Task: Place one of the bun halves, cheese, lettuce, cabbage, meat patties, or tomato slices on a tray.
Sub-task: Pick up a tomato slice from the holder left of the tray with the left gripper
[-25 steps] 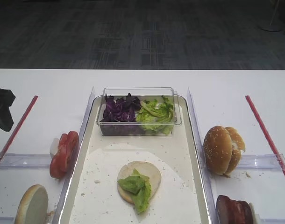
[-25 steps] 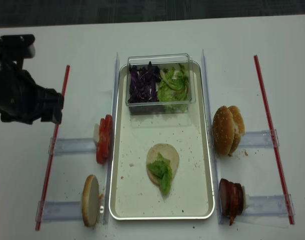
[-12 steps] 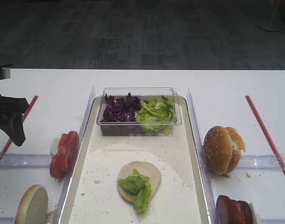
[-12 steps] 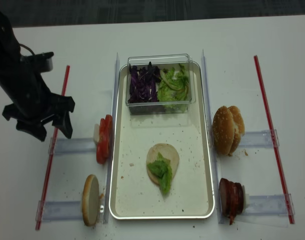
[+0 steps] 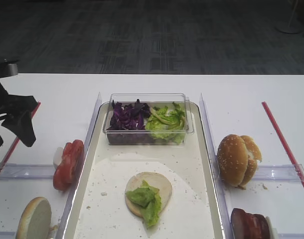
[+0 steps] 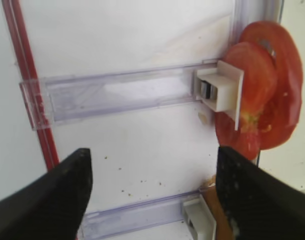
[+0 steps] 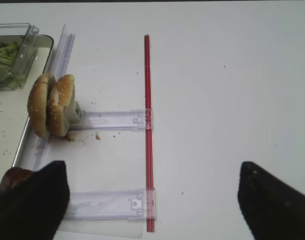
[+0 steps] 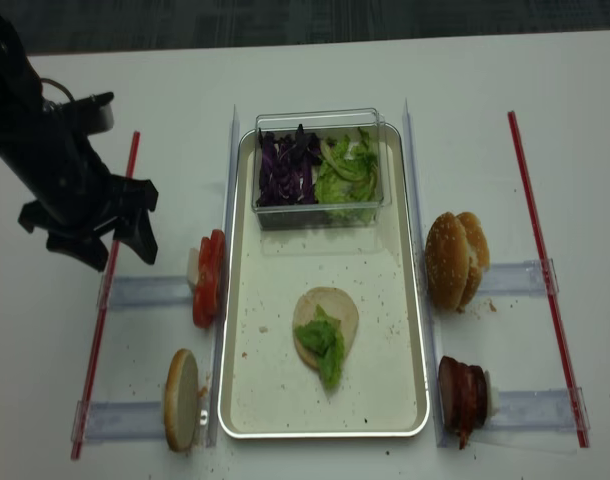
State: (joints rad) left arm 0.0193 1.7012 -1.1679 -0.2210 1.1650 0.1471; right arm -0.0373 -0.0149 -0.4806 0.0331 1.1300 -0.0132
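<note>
left gripper (image 8: 113, 245), jaws spread, is hovering left of the tomato slices (image 8: 208, 278) standing on edge, nearer than the right arm.

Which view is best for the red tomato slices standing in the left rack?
Left wrist: the glossy red tomato slices fill the right side, showing faces and seed pockets. The realsense and exterior high views show them small and edge-on beside the pale metal tray. Right wrist view misses them.

Clear tub (image 8: 320, 165), red strips (image 8: 545, 270)
</note>
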